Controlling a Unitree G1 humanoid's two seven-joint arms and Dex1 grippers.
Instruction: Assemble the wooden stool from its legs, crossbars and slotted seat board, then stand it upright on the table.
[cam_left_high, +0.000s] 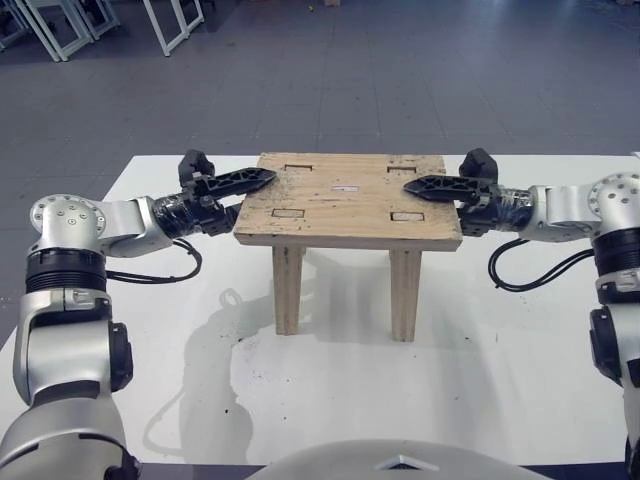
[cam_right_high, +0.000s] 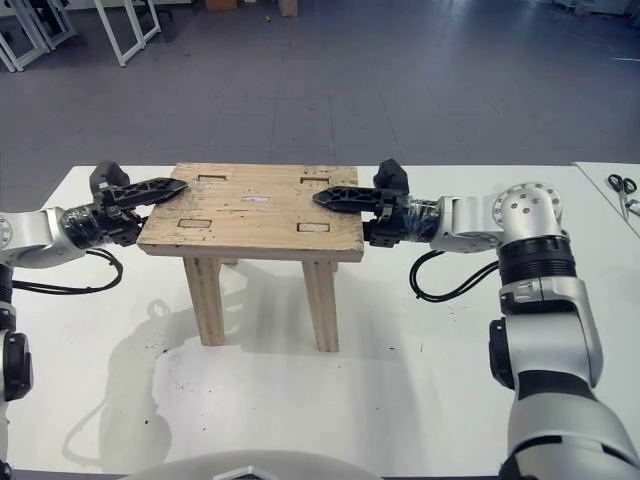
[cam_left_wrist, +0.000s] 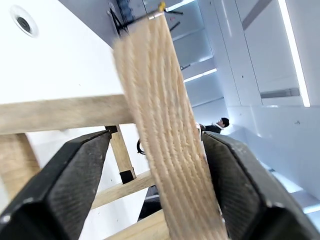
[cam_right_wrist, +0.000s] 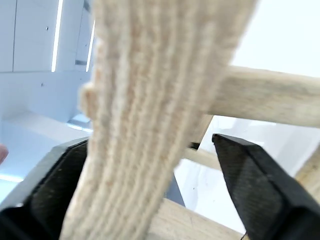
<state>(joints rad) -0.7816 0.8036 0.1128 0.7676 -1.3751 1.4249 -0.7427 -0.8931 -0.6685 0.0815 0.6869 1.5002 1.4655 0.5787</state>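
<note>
Stool (cam_left_high: 345, 215) assembled, upright on bench (cam_left_high: 500, 370), about mid-bench. Seat (cam_left_high: 340, 195) on top, 4 slots showing. 2 front legs (cam_left_high: 287, 290) planted on bench. Crossbar (cam_left_wrist: 60, 114) under seat. Left hand (cam_left_high: 258, 184) at seat's left edge, right hand (cam_left_high: 418, 190) at right edge. Both hands open, fingers (cam_left_wrist: 65, 190) straddling seat edge, 1 above, 1 below. Wrist views show gap beside board on each hand, so nothing clamped.

No readable text for you here. One small white sticker (cam_left_high: 343, 187) on the seat board (cam_left_high: 345, 212), midway between left gripper (cam_left_high: 265, 181) and right gripper (cam_left_high: 411, 189); print illegible.
</note>
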